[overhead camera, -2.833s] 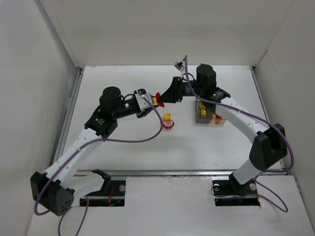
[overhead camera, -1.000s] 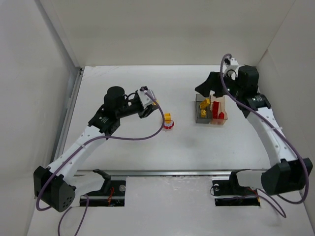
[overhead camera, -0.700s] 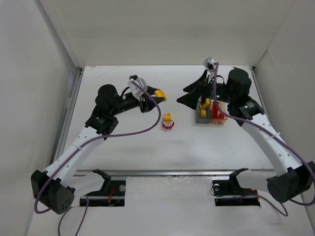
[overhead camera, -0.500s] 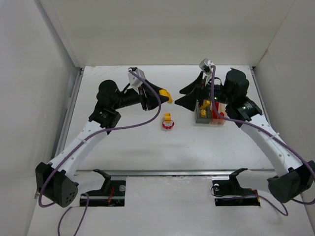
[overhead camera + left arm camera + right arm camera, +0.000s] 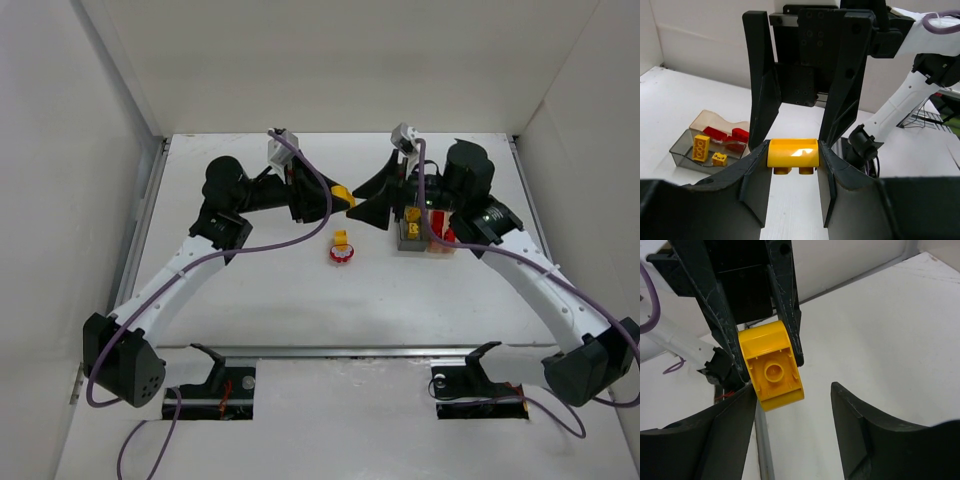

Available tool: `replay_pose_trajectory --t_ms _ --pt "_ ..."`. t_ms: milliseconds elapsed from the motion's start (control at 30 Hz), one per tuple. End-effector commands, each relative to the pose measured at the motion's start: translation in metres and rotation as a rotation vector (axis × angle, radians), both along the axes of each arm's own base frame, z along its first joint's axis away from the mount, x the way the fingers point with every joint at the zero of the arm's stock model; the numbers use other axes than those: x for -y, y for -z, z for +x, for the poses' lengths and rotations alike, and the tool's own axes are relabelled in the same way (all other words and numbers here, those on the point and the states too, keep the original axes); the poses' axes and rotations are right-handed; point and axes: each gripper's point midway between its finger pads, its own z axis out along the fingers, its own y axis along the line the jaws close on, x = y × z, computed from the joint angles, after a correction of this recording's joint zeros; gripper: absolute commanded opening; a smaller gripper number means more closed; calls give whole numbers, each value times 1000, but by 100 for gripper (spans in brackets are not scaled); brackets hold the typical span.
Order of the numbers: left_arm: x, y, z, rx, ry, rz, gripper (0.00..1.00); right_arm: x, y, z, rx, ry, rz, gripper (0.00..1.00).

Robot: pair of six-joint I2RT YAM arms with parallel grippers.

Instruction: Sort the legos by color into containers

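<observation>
— What colour is the brick (image 5: 792, 153) pinched in the left claw (image 5: 793, 167)?
— Bright yellow, glossy. Both that claw and the right claw (image 5: 790, 387) are black.
— And the boxes?
— The grey box (image 5: 686, 150) is dark and smoky, with yellow legos (image 5: 701, 147) inside. The tan box (image 5: 710, 120) is clear, with red legos (image 5: 716, 132).
— The desk (image 5: 250, 290)?
— Plain white. Near its middle sits a yellow piece (image 5: 341, 239) on a red piece (image 5: 342, 256). The arms (image 5: 165, 285) are white and black, the cables (image 5: 940, 25) purple.
</observation>
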Motion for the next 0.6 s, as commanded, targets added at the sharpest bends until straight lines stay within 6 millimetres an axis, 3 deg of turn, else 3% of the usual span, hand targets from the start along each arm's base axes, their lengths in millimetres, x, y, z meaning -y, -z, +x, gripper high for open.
replay_pose_trajectory --t_ms 0,200,300,333,433,467,533,567 --pt "-4 -42 -18 124 50 -73 0 -9 -17 -3 77 -48 25 65" --pt "-4 -40 -18 125 50 -73 0 -16 -21 -2 82 -55 28 60" --pt "-4 -40 -18 124 50 -73 0 -20 -28 -3 94 -65 35 36" --pt "-4 -40 -18 124 50 -73 0 -20 -28 -4 85 -65 37 20" --pt "-3 -36 -17 116 50 -69 0 -19 -28 3 85 -27 36 1" --pt "-4 -35 -19 115 50 -68 0 -17 -27 3 75 -13 38 0" --pt "-4 -30 -18 113 48 -62 16 -14 -25 11 74 46 34 0" --pt "-6 -34 -20 121 40 -70 34 -9 -26 11 69 76 38 0"
